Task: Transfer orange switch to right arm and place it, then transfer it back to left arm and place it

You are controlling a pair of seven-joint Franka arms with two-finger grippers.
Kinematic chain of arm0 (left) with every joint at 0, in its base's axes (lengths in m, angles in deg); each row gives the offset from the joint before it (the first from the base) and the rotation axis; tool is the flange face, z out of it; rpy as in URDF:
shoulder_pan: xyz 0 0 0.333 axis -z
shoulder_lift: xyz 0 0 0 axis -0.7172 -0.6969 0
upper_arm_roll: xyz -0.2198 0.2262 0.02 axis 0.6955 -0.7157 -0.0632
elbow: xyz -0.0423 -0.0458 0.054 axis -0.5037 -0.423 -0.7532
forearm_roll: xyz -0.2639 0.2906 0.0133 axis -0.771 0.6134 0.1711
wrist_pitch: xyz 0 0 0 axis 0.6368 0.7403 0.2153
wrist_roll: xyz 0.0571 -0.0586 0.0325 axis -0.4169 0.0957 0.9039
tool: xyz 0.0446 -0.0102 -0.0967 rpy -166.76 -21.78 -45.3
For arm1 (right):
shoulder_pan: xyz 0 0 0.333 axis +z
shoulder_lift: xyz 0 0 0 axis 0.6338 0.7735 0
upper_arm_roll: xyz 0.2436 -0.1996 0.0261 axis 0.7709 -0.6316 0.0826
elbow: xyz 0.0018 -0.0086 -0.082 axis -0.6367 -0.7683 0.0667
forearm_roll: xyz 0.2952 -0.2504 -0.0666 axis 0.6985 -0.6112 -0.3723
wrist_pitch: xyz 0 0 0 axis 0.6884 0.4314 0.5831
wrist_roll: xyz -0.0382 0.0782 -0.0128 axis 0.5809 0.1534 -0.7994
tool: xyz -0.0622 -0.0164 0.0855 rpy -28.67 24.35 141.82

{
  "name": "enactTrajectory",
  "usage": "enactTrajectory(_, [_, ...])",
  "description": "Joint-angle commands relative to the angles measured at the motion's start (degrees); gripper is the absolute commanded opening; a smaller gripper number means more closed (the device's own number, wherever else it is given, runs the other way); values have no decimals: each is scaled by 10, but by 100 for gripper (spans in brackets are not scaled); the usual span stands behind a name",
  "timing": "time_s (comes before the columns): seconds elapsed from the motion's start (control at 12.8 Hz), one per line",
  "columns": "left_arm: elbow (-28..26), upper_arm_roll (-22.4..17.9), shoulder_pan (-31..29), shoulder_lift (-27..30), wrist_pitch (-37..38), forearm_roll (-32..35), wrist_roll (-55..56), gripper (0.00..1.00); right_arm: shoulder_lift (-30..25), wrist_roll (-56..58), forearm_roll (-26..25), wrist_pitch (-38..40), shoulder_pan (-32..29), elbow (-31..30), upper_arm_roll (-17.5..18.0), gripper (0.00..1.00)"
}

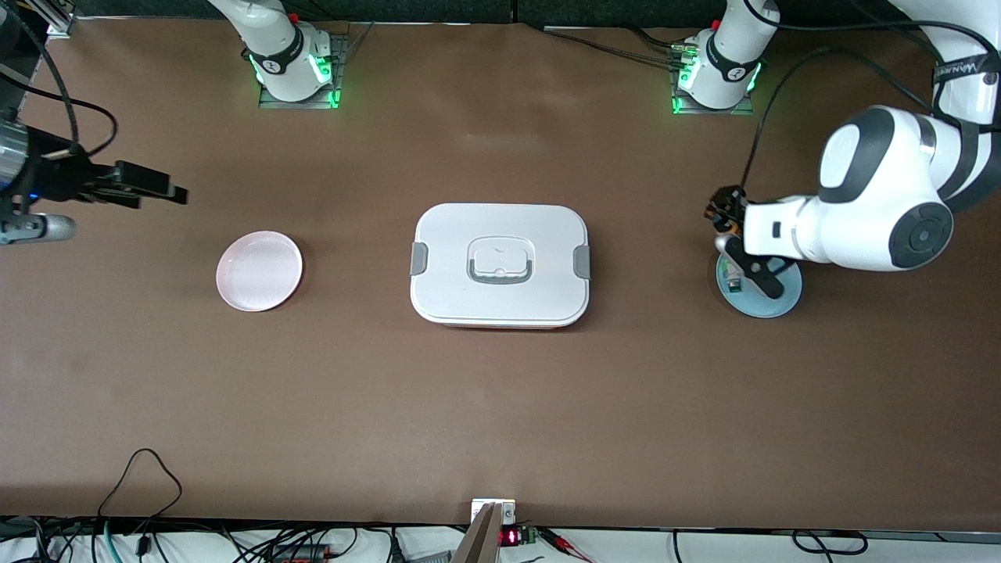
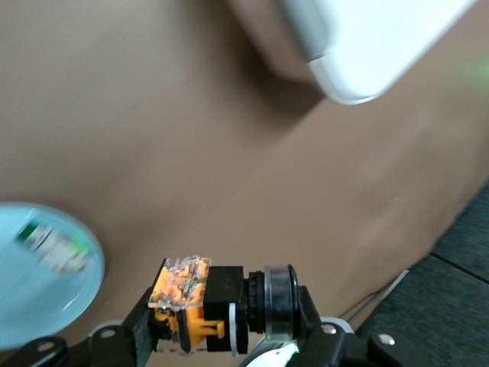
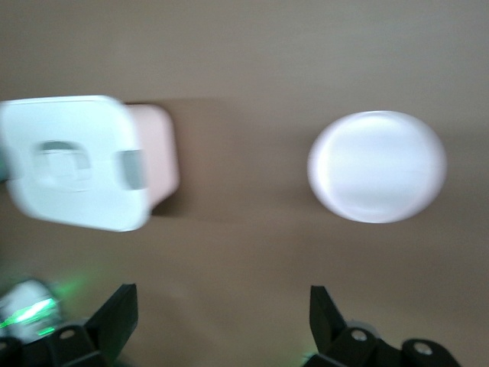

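Arms: we are seeing two white arms, both bases standing along the far edge of the worktop (image 1: 485, 407).
Left claw (image 2: 229, 321): we are watching it hang in the air over the blue plate (image 1: 770, 301) at the left arm's end of the worktop, its fingers pinching the orange switch.
Orange switch (image 2: 210, 306): we are counting one, black-bodied with orange parts and a clear cap, lying crosswise between the left claw's fingers, lifted off the plate.
Right claw (image 3: 221, 317): we are seeing it move through the air at the right arm's end of the worktop, fingers spread wide and holding nothing.
Box (image 1: 500, 264): one, white, lid on, with a grey handle and two grey side latches, sitting mid-worktop between the two plates.
Plates: we are counting two, the blue one and a pink plate (image 1: 259, 270) toward the right arm's end, well apart from the box.
White-and-green component (image 2: 52, 246): one, lying on the blue plate.
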State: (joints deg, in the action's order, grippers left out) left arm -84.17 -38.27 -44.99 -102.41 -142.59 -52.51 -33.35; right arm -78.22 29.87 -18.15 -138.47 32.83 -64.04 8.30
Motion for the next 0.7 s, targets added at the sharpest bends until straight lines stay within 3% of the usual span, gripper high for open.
enactTrajectory(0.0, [39,25,-7,6,28,-81,-22,21,5,6,122,-16,-7,-26,-2,100])
enactTrajectory(0.31, [39,39,-1,5,22,-249,-16,19,14,74,257,-35,-4,-70,-1,100])
enactTrajectory(0.62, [57,41,39,0,-31,-329,-20,16,20,115,382,-44,3,-119,4,100])
